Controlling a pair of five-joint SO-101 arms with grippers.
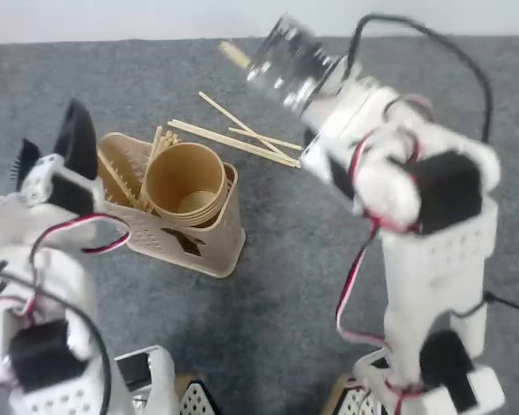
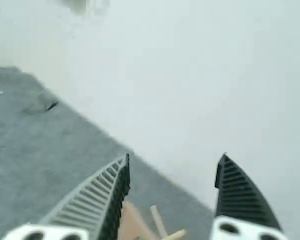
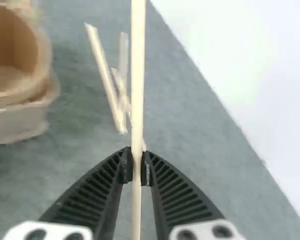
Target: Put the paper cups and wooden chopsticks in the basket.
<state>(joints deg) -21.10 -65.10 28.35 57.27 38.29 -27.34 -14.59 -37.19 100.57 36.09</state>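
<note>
- The right gripper (image 3: 135, 155), raised over the far side of the grey mat (image 1: 277, 277), has its fingers pinched tight on a single wooden chopstick (image 3: 137, 75). The stick runs straight through the closed tips and juts out well beyond them.
- Seen from the high camera, one end of that held stick pokes out past the right gripper, near the mat's far edge where it meets the white wall (image 2: 215, 75).
- The left gripper (image 2: 175, 159) hangs just beside the basket (image 1: 199, 246), at the end away from the right arm. Its two ribbed fingers (image 2: 107, 200) are spread wide, with nothing held between them.
- The basket, beige with perforated walls, stands upright on the mat between the two arms, closer to the left one.
- A stack of paper cups (image 1: 183, 177) sits mouth-up in the basket's compartment on the right arm's side, its rims standing above the basket's wall.
- Several stored chopsticks (image 1: 121, 177) lean in the neighbouring compartment, on the left arm's side, their ends sticking up over the rim next to the cups.
- A handful of loose chopsticks (image 1: 242, 138) lie crossed on the mat just beyond the basket, between it and the right gripper. They lie flat outside the basket, apart from both grippers.
</note>
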